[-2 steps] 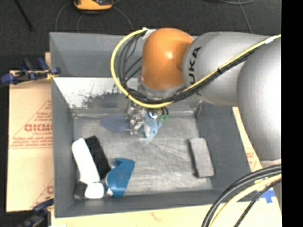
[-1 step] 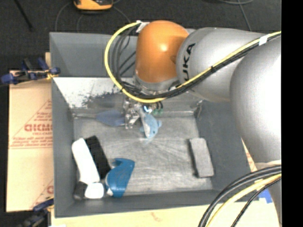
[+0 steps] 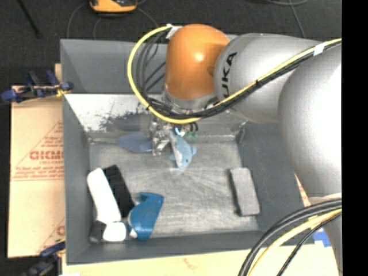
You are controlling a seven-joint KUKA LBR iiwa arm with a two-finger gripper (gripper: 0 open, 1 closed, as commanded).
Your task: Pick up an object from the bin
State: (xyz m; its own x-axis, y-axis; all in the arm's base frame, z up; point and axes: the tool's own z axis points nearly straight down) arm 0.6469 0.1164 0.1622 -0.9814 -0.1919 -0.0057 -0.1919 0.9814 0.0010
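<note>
My gripper (image 3: 161,139) hangs below the arm's wrist over the back middle of the bin. A small light blue piece (image 3: 184,153), pointed at its lower end, is right beside it on the right; whether it is gripped or just lying there I cannot tell. A flat darker blue piece (image 3: 135,143) lies just left of the gripper, near the foot of the back wall.
A grey rectangular block (image 3: 244,192) lies at the right side of the floor. In the front left corner are a long white thing (image 3: 103,196), a black bar (image 3: 121,191) beside it, and a blue curved plastic piece (image 3: 146,214). The arm covers the bin's back right.
</note>
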